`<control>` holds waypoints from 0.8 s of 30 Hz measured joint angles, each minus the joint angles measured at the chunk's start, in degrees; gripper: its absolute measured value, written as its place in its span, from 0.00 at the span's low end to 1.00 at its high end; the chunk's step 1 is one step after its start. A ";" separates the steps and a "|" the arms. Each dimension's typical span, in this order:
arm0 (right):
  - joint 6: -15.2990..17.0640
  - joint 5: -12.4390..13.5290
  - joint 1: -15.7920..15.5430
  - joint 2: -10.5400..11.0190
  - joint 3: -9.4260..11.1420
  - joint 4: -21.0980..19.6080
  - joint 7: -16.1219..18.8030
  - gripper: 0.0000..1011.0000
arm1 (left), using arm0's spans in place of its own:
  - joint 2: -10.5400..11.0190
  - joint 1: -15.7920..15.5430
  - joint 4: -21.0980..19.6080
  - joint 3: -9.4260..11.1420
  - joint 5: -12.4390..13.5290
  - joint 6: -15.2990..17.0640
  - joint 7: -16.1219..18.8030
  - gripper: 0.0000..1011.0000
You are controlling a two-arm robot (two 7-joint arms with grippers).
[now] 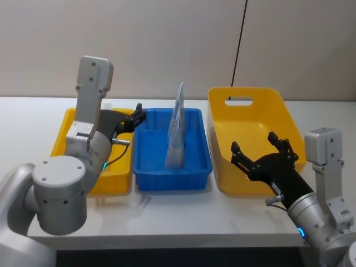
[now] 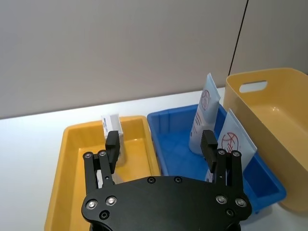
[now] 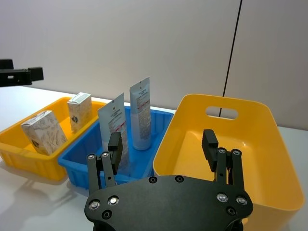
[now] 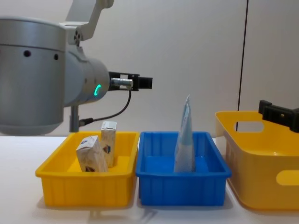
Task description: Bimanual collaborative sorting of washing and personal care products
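**Product positions.** The pale blue tapered pouch (image 1: pixel 177 130) and the white pack with red circle logo (image 2: pixel 234 139) stand upright, just beside each other, in the blue bin (image 4: pixel 182 191) at centre. The cream carton with dark blue emblem (image 4: pixel 109 140) and the white carton with grey leaf print (image 4: pixel 91 156) stand in the low yellow bin (image 4: pixel 84 191) on the left. This grouping indicates sorting by package type, pouches apart from cartons.

**Remaining container.** The large yellow bin (image 4: pixel 261 177) on the right shows a bare floor.

**Grippers.** The left gripper (image 2: pixel 160 144) is spread wide and empty, raised over the edge between the low yellow and blue bins. The right gripper (image 3: pixel 162 142) is likewise wide and empty, above the large yellow bin's near side. Both are raised clear of the products, but the sorting is probably not complete.
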 joint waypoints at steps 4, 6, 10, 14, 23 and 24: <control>0.00 0.00 0.00 0.00 0.00 0.00 0.00 0.99 | 0.10 1.35 -1.12 -0.58 -0.53 0.84 -0.21 0.99; 0.00 0.00 0.00 0.00 0.00 0.00 0.00 0.99 | 0.09 2.14 -1.63 -0.98 -0.85 1.13 -0.32 0.99; 0.00 0.00 0.00 0.00 0.00 0.00 0.00 0.99 | 0.02 3.41 -2.20 -1.68 -1.40 1.30 -0.49 0.99; 0.00 0.00 0.00 0.00 0.00 0.00 0.00 0.99 | -0.10 4.49 -2.47 -2.38 -1.93 1.31 -0.62 0.99; 0.00 0.00 0.00 0.00 0.00 0.00 0.00 0.99 | -0.38 6.86 -2.68 -4.31 -2.89 0.56 -0.82 0.99; 0.00 0.00 0.00 0.00 0.00 0.00 0.00 0.99 | -0.44 7.15 -2.66 -4.60 -3.02 0.33 -0.85 0.99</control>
